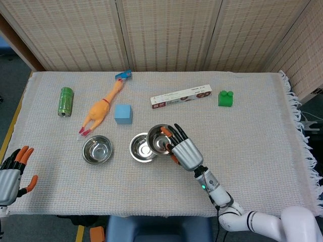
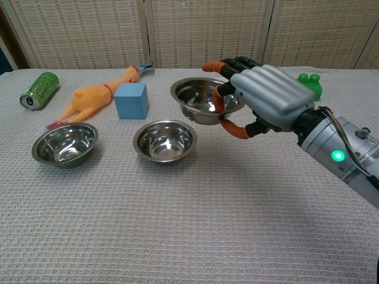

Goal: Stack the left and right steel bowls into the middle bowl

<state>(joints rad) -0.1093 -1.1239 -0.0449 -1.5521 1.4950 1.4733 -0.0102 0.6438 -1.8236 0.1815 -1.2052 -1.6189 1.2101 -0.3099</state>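
My right hand grips the rim of a steel bowl and holds it in the air, just right of and above the middle bowl. The left bowl stands on the cloth beside the middle one. My left hand hovers off the table's near left corner with its fingers spread and nothing in it; the chest view does not show it.
A rubber chicken, a blue cube and a green can lie behind the bowls. A long box and a green block lie at the back right.
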